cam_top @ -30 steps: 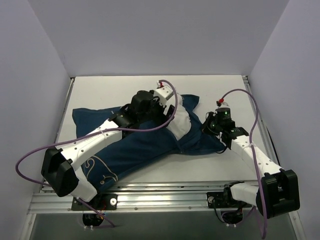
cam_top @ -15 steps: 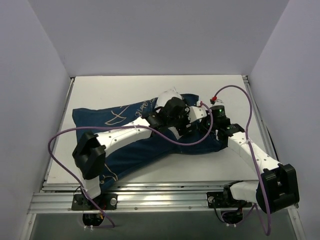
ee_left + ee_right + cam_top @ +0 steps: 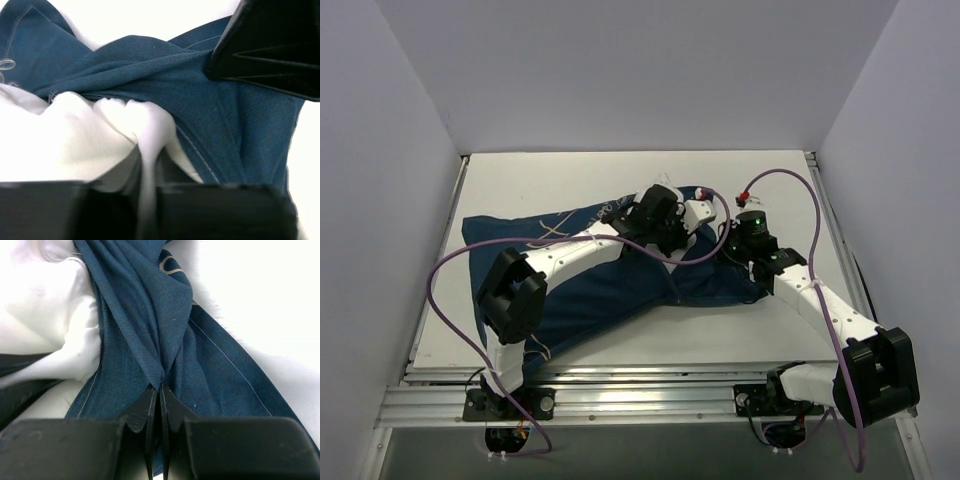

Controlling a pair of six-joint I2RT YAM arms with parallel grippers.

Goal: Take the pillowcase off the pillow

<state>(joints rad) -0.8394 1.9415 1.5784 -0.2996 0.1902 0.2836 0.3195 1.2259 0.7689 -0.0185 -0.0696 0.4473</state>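
The pillowcase is spread over the middle of the white table, its long axis running left to right and its broad end toward the left wall. It is a dark navy woven cloth with a fine visible weave and pale stitched hems, gathered into deep twisted folds at its right end. Thin white line drawings are seen on it from above, and a pale curved stroke appears in the right wrist view, but no lettering can be read. At that right end the pillow is exposed as soft, plain white, bulging cloth just beside the navy edge. A ridge of this white cloth is pinched between the closed fingers of the left gripper. A narrow fold of the pillowcase is clamped by the right gripper, whose fingers are pressed together on it.
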